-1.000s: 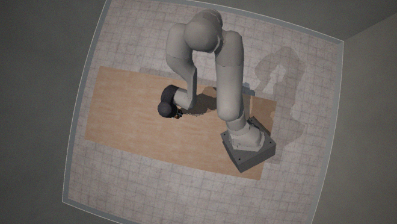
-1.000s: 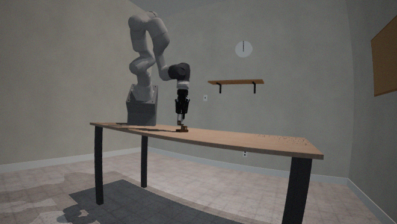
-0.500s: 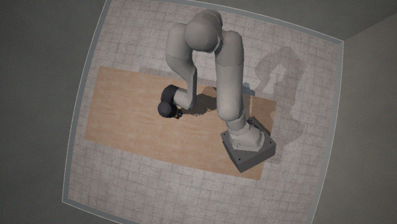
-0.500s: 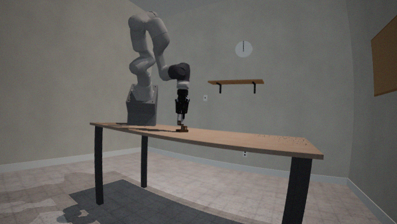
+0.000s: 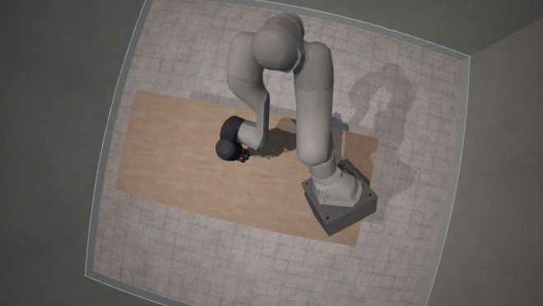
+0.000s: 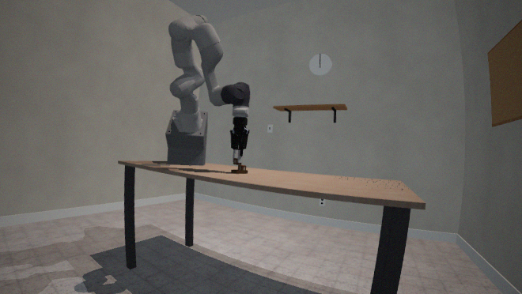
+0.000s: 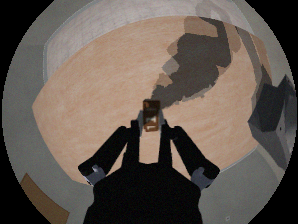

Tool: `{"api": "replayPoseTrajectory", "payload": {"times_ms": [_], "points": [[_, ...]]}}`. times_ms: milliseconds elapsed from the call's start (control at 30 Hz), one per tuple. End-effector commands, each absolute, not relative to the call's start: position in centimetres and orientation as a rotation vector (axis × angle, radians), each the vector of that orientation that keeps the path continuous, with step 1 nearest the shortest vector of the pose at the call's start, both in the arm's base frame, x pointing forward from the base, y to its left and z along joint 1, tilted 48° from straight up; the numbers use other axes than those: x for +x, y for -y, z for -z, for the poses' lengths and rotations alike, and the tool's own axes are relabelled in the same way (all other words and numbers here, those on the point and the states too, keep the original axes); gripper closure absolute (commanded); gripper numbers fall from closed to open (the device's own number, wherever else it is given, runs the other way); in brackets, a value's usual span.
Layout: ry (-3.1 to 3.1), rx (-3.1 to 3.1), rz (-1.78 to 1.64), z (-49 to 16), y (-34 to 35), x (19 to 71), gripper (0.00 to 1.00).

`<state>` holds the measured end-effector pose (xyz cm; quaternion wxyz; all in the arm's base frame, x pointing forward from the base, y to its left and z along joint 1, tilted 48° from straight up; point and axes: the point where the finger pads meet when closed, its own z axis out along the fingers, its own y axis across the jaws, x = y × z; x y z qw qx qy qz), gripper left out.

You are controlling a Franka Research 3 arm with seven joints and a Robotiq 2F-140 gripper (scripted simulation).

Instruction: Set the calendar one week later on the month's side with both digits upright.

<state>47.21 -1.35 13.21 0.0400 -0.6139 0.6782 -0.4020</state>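
Tool [image 5: 247, 155] [image 6: 236, 157] [image 7: 151, 115] pinched on one cube [image 6: 236, 161] [image 7: 151, 121], far as I can tell. Placing step: I lower it square into tray [image 6: 234, 172] [image 7: 151, 101], digit upright, then release.

Figure: Hidden, cropped and indistinct parts of the calendar scene.
The dark wrist joint [image 5: 229, 150] [image 6: 236, 94] hides most of the gripper [image 5: 245, 156] [image 6: 237, 159] [image 7: 151, 118] from above. The calendar's tray [image 6: 239, 171] is tiny in the exterior view; its month name and the digits are too small to read in any view. The brown cube [image 6: 236, 161] at the fingertips is too small for its faces to be told, and its contact with the tray is unclear. In the exterior view, the frame's lower edge crops the near table leg [image 6: 391, 253], and its right edge crops the brown wall board [image 6: 507, 75]. The wrist view's round border cuts the arm's base [image 7: 281, 127].
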Motion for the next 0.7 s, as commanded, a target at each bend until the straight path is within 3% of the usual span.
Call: {"api": "replayPoseTrajectory", "payload": {"times_ms": [0, 667], "points": [[-2.084, -1.872, 1.228, -13.16, 1.44, 47.28, 0.83], [-2.084, -1.872, 1.228, -12.59, 1.86, 47.74, 0.83]]}}
